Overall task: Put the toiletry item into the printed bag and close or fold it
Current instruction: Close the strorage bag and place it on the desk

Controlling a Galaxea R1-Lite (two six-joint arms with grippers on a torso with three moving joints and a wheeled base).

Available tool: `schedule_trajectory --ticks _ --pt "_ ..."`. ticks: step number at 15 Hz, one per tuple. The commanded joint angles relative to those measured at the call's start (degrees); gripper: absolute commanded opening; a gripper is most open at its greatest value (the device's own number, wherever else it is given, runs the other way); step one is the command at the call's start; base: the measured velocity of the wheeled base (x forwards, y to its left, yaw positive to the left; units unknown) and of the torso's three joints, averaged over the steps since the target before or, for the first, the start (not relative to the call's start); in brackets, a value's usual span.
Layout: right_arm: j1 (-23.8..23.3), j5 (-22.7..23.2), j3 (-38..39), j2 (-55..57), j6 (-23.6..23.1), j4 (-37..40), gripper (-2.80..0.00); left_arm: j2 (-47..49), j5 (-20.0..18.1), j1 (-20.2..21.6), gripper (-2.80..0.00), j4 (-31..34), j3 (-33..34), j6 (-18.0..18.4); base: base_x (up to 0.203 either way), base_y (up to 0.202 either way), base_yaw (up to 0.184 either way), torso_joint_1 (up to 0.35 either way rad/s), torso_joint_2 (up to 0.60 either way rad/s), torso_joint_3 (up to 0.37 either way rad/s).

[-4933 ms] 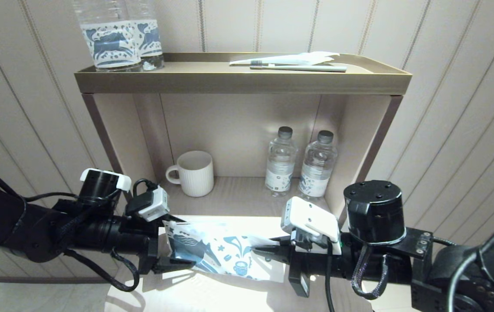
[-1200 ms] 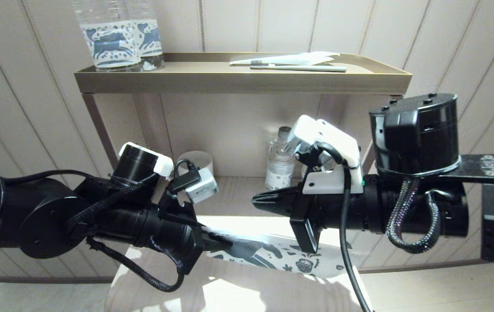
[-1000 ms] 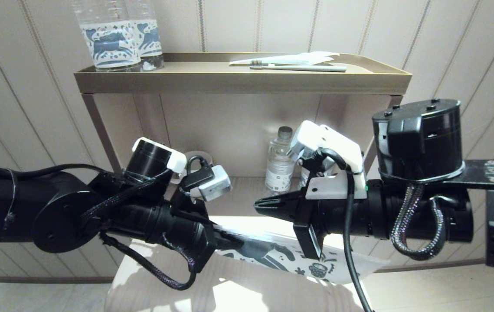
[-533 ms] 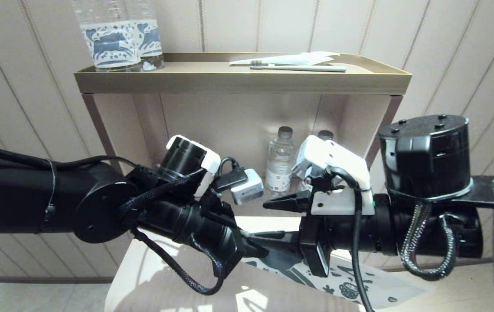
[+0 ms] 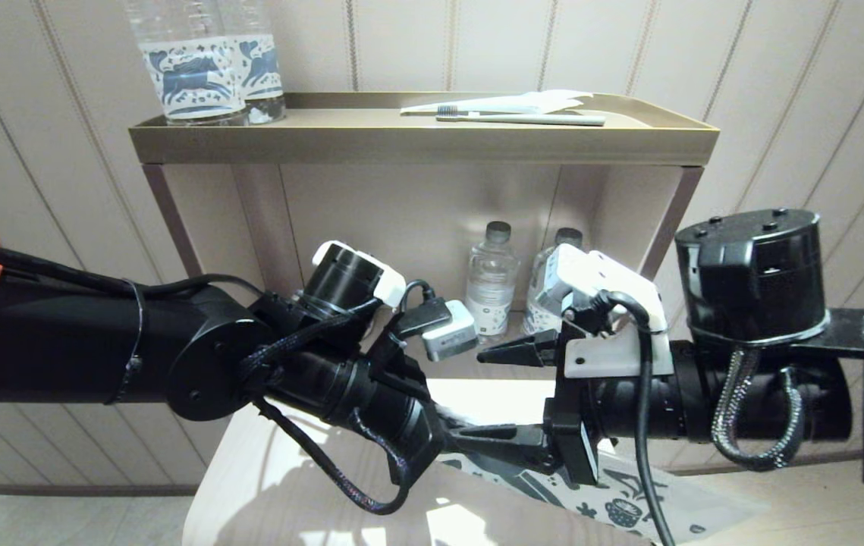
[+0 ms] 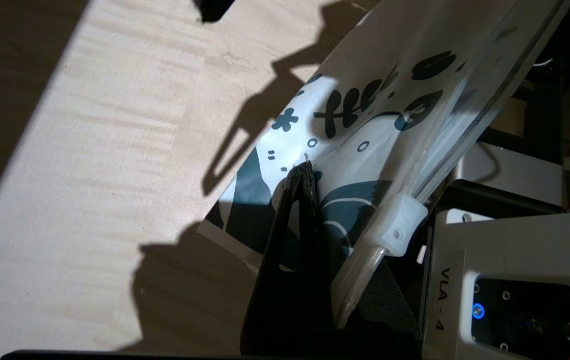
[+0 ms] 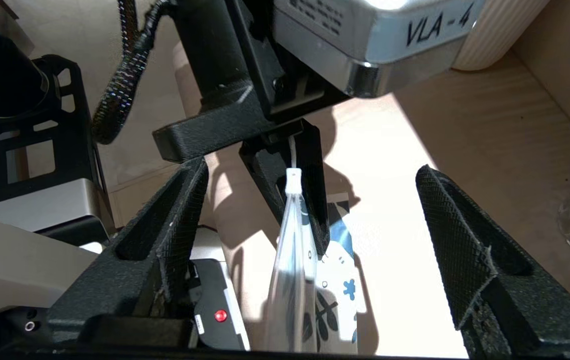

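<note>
Pinching one end of the printed bag (image 5: 621,504) between closed fingers, the left gripper (image 5: 450,440) now sits further right and closer to the middle of the head view than it did half a second ago, and much further than five seconds back, when it held the bag at the left edge of the pale wooden table (image 5: 287,485). The bag trails out to the right and down from that grip, its dark horse and floral print partly hidden behind the right arm. In the left wrist view the bag (image 6: 365,125) shows a white slider clip (image 6: 397,225) on its edge beside the gripping finger (image 6: 300,220). The right gripper (image 5: 515,398) faces the left one with its fingers spread wide apart, one above and one below, holding nothing; earlier it was closed. In the right wrist view the bag (image 7: 295,260) hangs edge-on between the open fingers, touching neither. The toiletry item can be made out in the head view. A greyish-green toothbrush (image 5: 523,117) lies on the shelf top (image 5: 416,140)
</note>
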Motion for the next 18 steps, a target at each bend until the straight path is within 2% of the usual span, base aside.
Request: schedule_trajectory --ticks 1,4,9,10,11,18 --pt "-0.2 0.1 0.1 1.7 -0.1 -0.5 0.0 -0.1 -0.2 0.0 -2.8 -0.1 -0.1 0.1 0.0 0.0 0.0 0.0 0.0 0.0" --pt "-0.1 0.0 0.4 4.2 -0.1 -3.8 0.0 -0.2 -0.2 0.0 -2.8 -0.3 0.0 0.0 0.0 0.0 0.0 0.0 0.0 0.0" --pt "-0.1 0.1 0.3 4.5 0.0 -4.1 0.0 -0.4 -0.2 0.0 -2.8 -0.4 0.3 0.0 0.0 0.0 0.0 0.0 0.0 0.0" --pt "-0.1 0.1 0.2 4.5 -0.1 -4.2 -0.58 -0.4 -0.3 0.0 -2.8 -0.3 0.2 -0.1 0.0 0.0 0.0 0.0 0.0 0.0" --pt "-0.1 0.0 0.3 4.5 -0.1 -4.2 -2.8 -0.4 -0.2 0.0 -2.8 -0.3 0.1 0.0 0.0 0.0 0.0 0.0 0.0 0.0" --pt "-0.1 0.1 0.4 4.3 -0.4 -4.2 -2.8 -0.6 -0.2 0.0 -2.8 -0.2 0.1 0.0 0.0 0.0 0.0 0.0 0.0 0.0"
